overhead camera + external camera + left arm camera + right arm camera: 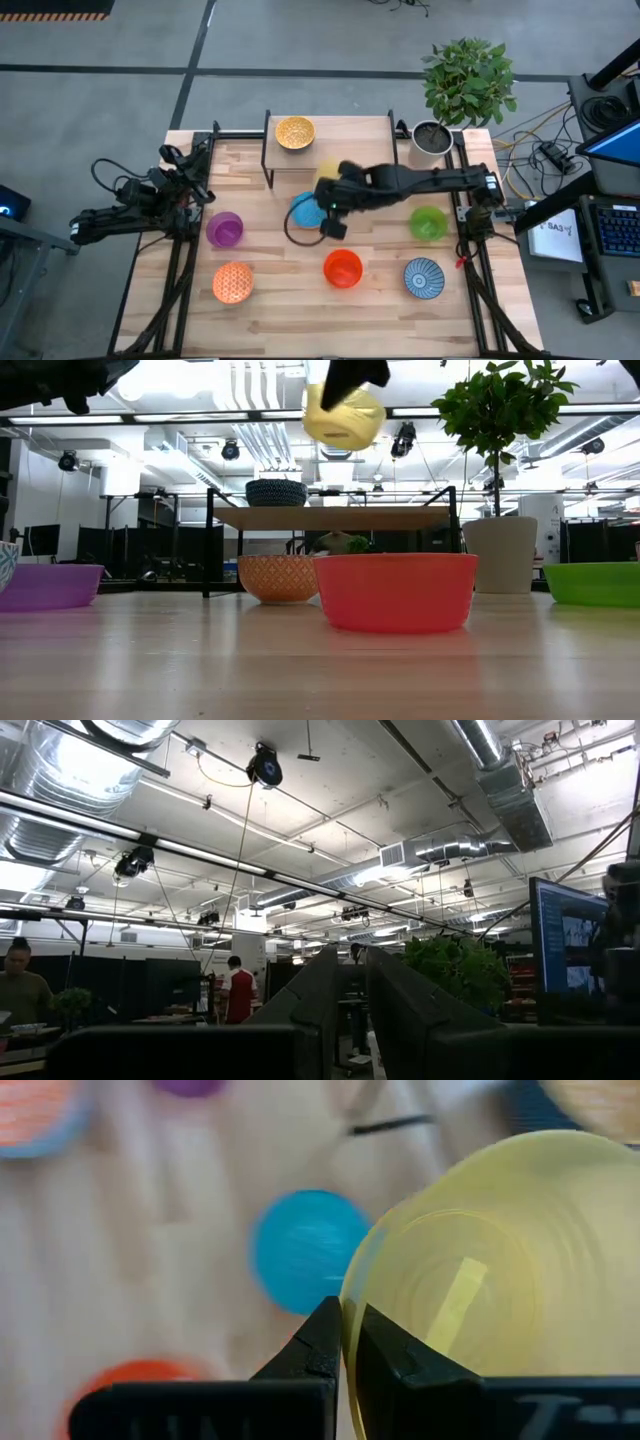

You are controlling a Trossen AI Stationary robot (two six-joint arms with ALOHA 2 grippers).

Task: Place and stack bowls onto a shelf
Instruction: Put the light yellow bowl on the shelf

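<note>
Above the table centre, right arm reaches in from the right edge, right gripper (345, 1345) clamped on the rim of the yellow bowl (500, 1270). Low view shows that bowl (343, 415) hanging tilted in the air, higher than the shelf (330, 517). Blue bowl (305, 208) sits on the tabletop just under the gripper.

Left arm parked off the table's left edge, folded back, its wrist camera pointing up at the ceiling. Left gripper (345, 1010) fingers nearly together with a thin gap, nothing between them.

Shelf (350, 135) is at the back edge with the patterned gold bowl (295, 132) on its left end. On the wood tabletop (280, 320): purple bowl (224, 229) left, patterned orange bowl (232, 283) front left, red-orange bowl (343, 268) front centre, blue-white striped bowl (424, 278) front right, green bowl (428, 223) right. Potted plant (455, 95) at the back right corner.

Room: grey floor, cables and a monitor to the right, ducts and ceiling lights, two people (238, 992) far back.
</note>
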